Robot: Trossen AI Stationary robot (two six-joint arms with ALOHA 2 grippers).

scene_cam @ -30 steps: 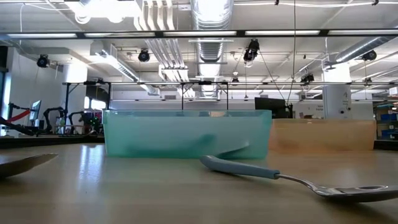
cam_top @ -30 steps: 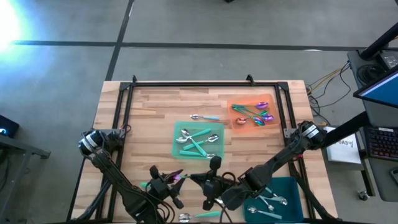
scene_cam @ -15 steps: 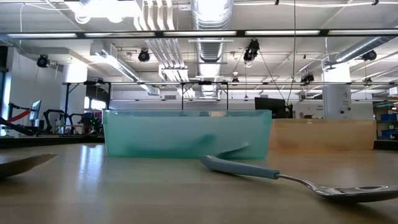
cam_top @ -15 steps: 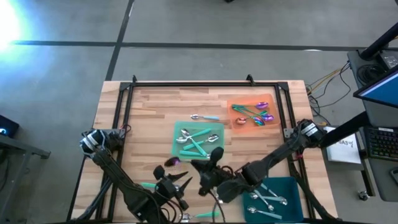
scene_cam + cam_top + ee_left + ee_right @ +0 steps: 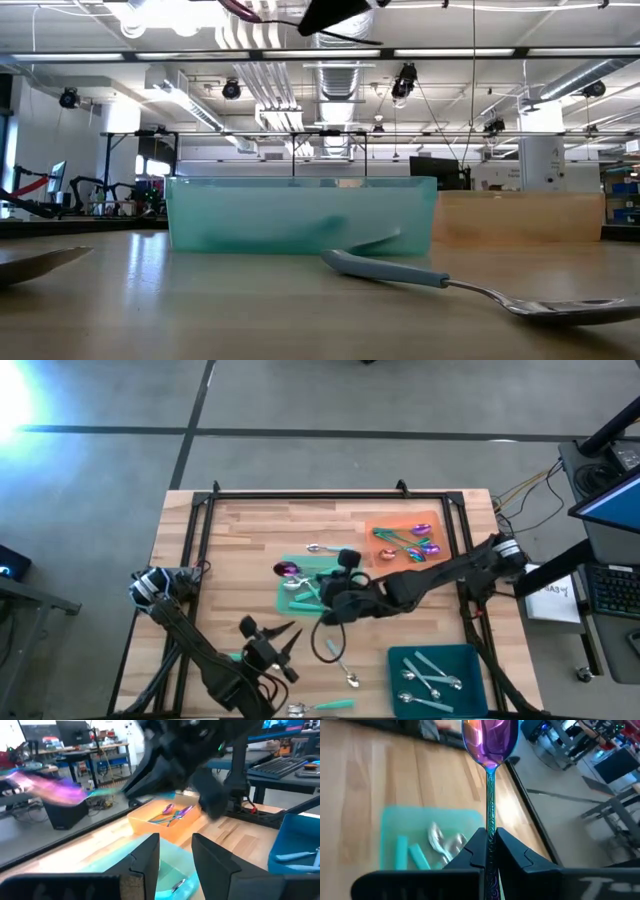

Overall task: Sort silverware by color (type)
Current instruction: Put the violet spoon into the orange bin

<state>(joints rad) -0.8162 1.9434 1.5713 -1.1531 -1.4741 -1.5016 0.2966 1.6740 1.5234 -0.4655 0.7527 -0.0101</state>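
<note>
My right gripper (image 5: 322, 586) hangs above the green tray (image 5: 300, 603), shut on an iridescent purple spoon (image 5: 287, 569), which also shows in its wrist view as a spoon (image 5: 490, 735) over the silver, teal-handled spoons in that tray. My left gripper (image 5: 285, 645) waits open near the table's near edge, its fingers (image 5: 150, 855) apart on nothing. Other purple spoons lie in the orange tray (image 5: 392, 556). Silver ones lie in the dark teal tray (image 5: 462, 656). Loose silver spoons (image 5: 345, 675) rest flat on the wood. My right gripper pinches the purple spoon's thin handle (image 5: 490, 822) between its two fingers (image 5: 476, 851). The handle runs straight out along the fingers with the bowl (image 5: 490, 735) ahead of them. The spoon is lifted clear, roughly level, over the green tray's left part.
A silver spoon with a teal handle (image 5: 330, 548) lies beyond the green tray, another (image 5: 320, 706) at the near edge, and a teal handle (image 5: 235, 656) beside my left gripper. A dark frame (image 5: 300, 494) lines the far and side edges. Bare wood lies at far left.
My right gripper has carried the purple spoon from the table's near edge toward the far edge, to a spot over the green tray. Its arm has swung away from the dark teal tray. The gripper and spoon now show at the top of the low view.
</note>
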